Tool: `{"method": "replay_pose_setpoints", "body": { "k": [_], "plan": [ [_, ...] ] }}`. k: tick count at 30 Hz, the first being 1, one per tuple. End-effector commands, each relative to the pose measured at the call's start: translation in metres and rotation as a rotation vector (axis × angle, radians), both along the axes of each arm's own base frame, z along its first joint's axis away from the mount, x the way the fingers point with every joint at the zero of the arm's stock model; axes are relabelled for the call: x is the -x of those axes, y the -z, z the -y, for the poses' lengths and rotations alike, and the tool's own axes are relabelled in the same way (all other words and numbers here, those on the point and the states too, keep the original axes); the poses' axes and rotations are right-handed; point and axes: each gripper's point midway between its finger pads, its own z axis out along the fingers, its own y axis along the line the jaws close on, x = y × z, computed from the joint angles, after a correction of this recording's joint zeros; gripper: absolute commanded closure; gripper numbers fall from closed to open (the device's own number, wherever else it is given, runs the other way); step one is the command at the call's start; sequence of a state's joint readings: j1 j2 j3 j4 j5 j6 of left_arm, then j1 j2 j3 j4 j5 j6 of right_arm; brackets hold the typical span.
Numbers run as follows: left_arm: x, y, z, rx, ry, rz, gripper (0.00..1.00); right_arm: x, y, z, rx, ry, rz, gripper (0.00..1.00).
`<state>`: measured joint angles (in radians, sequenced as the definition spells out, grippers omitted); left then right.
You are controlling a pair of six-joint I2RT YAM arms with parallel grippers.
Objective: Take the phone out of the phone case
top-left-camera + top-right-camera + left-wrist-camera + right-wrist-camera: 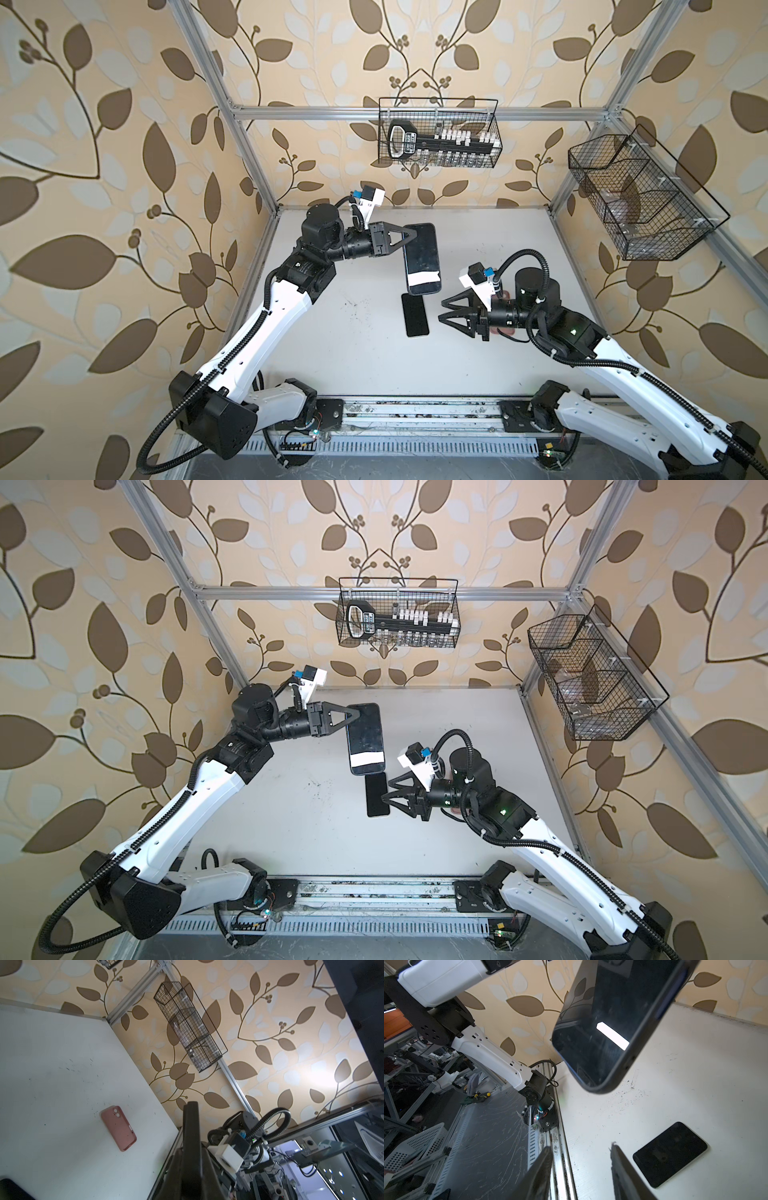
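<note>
Cell papered in brown leaf pattern, aluminium frame, wire basket point(457, 118) of tools on the back wall. White table point(332, 353), scuffed and speckled.

Dark smartphone point(422, 259) held above the table towards its far edge, long axis running from far edge to near edge. Clamped at its far left corner by the left pincer point(405, 239).

Right pincer point(441, 311) part open and empty, tips facing left, near the smartphone's near end and to its right; probably the free arm for any pull.

Second black phone point(415, 314) flat on the table.

Pink phone case point(118, 1128) lying back up by the right edge, beneath the right arm; contents not discernible.
</note>
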<state>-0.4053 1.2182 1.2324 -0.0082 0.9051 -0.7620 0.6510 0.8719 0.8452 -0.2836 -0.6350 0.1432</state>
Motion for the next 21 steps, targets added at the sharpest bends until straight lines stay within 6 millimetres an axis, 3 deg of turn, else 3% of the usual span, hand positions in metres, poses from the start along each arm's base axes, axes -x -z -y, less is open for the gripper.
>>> {"method": "replay_pose_setpoints", "body": {
  "k": [1,11,21],
  "plan": [
    [0.021,-0.010,0.003,-0.034,0.117,0.109,1.00,0.007,-0.005,-0.002,0.018,-0.067,0.020,0.53],
    [0.035,-0.003,0.008,-0.040,0.240,0.130,1.00,0.006,-0.006,-0.014,0.054,-0.158,-0.007,0.54],
    [0.034,-0.001,0.011,-0.017,0.276,0.104,1.00,0.016,-0.016,-0.033,0.028,-0.238,0.002,0.57]
  ]
}}
